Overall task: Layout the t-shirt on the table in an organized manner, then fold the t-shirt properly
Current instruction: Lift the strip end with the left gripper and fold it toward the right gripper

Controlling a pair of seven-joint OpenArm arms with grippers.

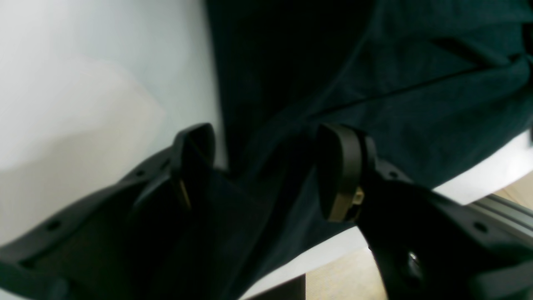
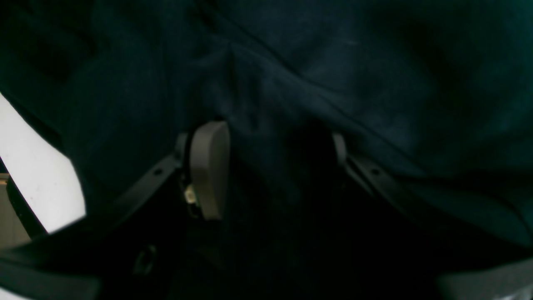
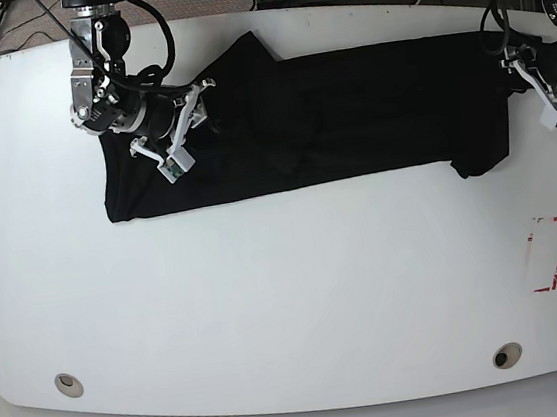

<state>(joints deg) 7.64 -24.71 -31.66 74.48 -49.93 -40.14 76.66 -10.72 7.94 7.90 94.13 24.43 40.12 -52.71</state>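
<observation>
The black t-shirt [image 3: 348,110] lies spread lengthwise across the far half of the white table [image 3: 268,290], with rumpled folds at both ends. My right gripper [image 3: 182,129] hangs over the shirt's left end. In the right wrist view this gripper [image 2: 275,137] has its fingers apart with dark t-shirt [image 2: 333,62] fabric filling the gap. My left gripper [image 3: 531,84] is at the shirt's right end. Up close, the left gripper [image 1: 266,141] is open, its fingers straddling a fold of the t-shirt [image 1: 395,83] near the table [image 1: 83,83] edge.
A red tape rectangle [image 3: 548,253] marks the table's near right. Two round metal grommets [image 3: 68,383] [image 3: 507,355] sit near the front edge. Cables run behind the far edge. A strip of table [image 2: 37,175] shows beside the shirt in the right wrist view.
</observation>
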